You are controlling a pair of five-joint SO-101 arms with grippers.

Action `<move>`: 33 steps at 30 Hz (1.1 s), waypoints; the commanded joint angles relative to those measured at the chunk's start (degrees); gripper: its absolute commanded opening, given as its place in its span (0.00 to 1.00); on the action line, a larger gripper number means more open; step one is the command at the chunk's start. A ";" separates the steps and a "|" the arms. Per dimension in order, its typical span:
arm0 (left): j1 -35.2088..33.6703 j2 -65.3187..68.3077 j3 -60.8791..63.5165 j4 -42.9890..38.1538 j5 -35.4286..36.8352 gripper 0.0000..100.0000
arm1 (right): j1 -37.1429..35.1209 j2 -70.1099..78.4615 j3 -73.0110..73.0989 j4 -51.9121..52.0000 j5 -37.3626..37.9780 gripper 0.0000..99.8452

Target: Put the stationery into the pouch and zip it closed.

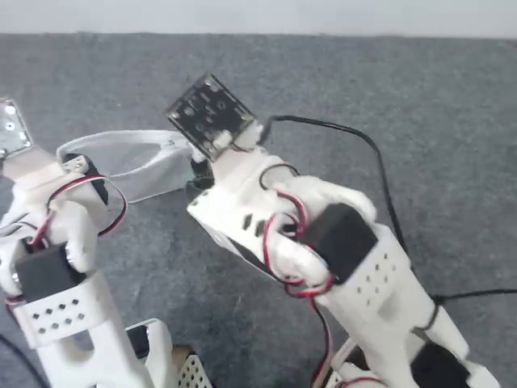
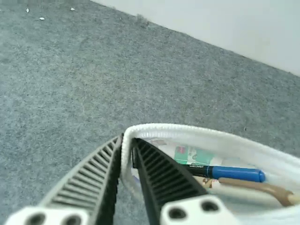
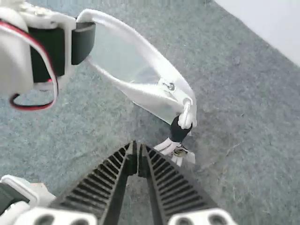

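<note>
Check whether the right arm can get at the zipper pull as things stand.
Probably yes. The zipper pull hangs just past the right gripper, jaws shut, with nothing between; it must open first. The left gripper clamps the pouch rim.

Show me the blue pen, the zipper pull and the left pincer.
blue pen (image 2: 234, 174): left wrist view, mid-barrel.
zipper pull (image 3: 187, 114): right wrist view, white tab.
left pincer (image 2: 127, 140): left wrist view, between fingertips.
</note>
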 commanded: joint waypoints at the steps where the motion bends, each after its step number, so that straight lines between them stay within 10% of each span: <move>1: -0.18 0.35 0.31 -1.05 -0.18 0.01 | -0.04 -5.32 3.60 -0.04 0.53 0.01; 13: -0.18 0.35 0.31 -1.05 -0.18 0.01 | 0.13 -13.58 33.58 -25.54 0.18 0.20; 33: -0.18 0.44 0.31 -1.23 -0.44 0.01 | 5.41 -13.41 53.27 -61.41 0.53 0.19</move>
